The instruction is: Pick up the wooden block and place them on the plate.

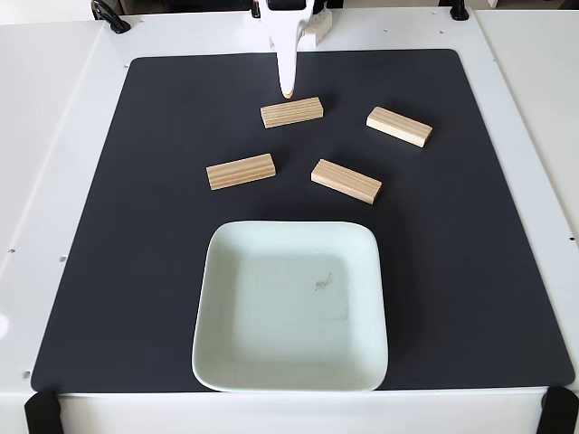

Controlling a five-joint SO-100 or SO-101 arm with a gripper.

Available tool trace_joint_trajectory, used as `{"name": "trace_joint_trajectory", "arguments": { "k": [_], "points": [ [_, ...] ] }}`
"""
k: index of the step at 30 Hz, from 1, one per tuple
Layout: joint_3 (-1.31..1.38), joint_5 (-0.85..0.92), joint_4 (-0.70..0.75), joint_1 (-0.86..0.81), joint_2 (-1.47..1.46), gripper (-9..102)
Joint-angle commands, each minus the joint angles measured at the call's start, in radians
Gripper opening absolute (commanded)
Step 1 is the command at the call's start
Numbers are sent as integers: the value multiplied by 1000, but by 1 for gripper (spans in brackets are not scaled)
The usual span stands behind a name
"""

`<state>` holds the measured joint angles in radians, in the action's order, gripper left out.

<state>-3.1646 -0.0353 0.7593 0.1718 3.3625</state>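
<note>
Wooden block (292, 112) at the far middle of the mat (109, 271) lies just near of the gripper (287, 90), long axis left-right; jaw spread cannot be told. Plate (217, 362) waits nearer.

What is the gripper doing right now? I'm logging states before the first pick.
Gripper: holding nothing; open or shut cannot be told from the fixed view. Its tip hangs just behind the nearest wooden block.
</note>
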Motion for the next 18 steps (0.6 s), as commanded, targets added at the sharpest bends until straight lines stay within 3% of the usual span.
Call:
{"name": "trace_joint_trajectory", "arguments": {
  "k": [1, 18],
  "points": [
    [-6, 3, 3, 3, 11, 0],
    [2, 5, 14, 5, 9, 0]
  ]
}}
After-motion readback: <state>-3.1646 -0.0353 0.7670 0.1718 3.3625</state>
